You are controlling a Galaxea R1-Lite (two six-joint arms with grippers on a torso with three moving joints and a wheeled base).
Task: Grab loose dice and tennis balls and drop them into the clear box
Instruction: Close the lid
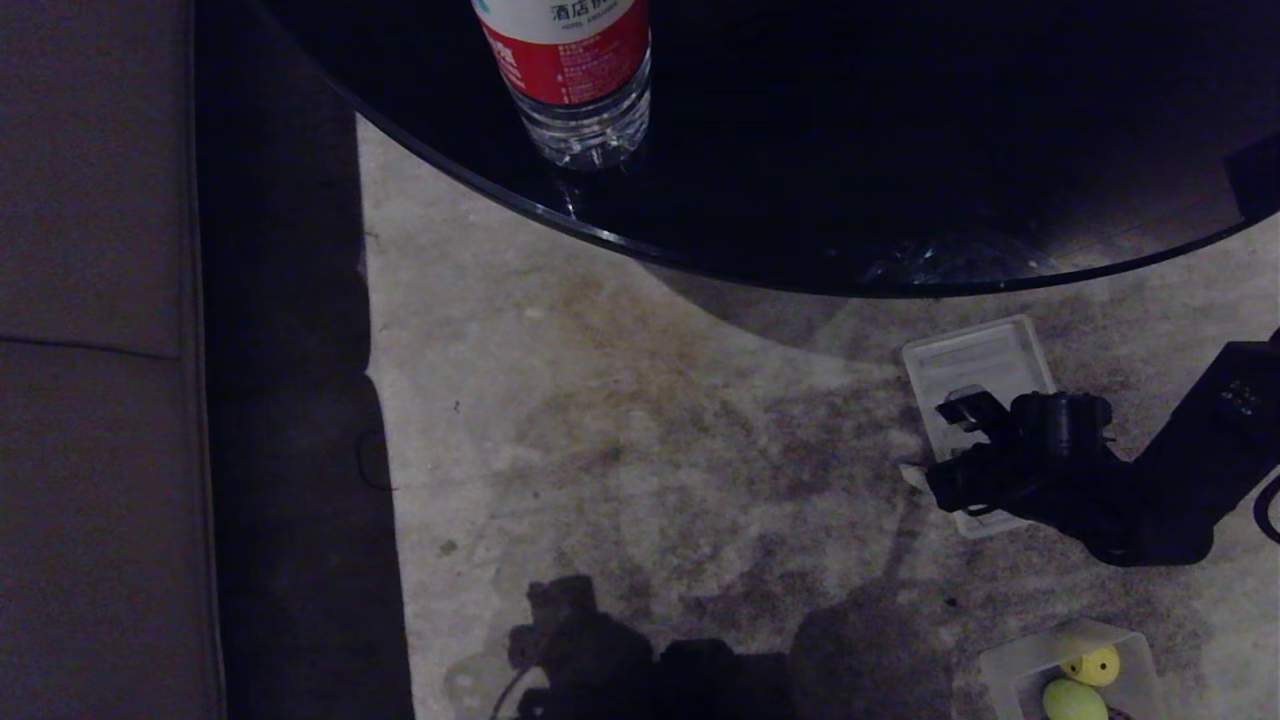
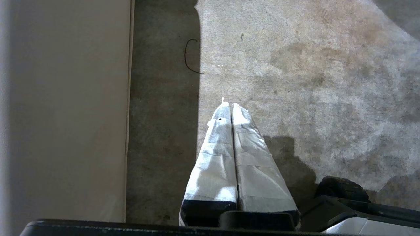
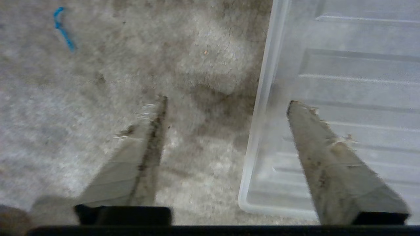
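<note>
The clear box (image 1: 1008, 668) sits on the carpet at the near right edge of the head view, partly cut off. Inside it lie a yellow die (image 1: 1093, 665) with dark pips and a tennis ball (image 1: 1072, 700). Farther out, my right gripper (image 1: 950, 450) straddles the edge of a flat ribbed translucent lid (image 1: 975, 362). In the right wrist view this gripper (image 3: 226, 101) is open and empty, with one finger over the lid (image 3: 344, 65) and the other over bare carpet. My left gripper (image 2: 228, 104) is shut on nothing, parked above the carpet. No loose dice or balls show on the floor.
A black round table (image 1: 800, 150) with a water bottle (image 1: 575, 80) overhangs the far side. Beige furniture (image 1: 90, 360) runs along the left, with a dark strip beside it. A blue scrap (image 3: 64, 32) lies on the stained carpet and a thin dark loop (image 2: 188, 57) on the dark strip.
</note>
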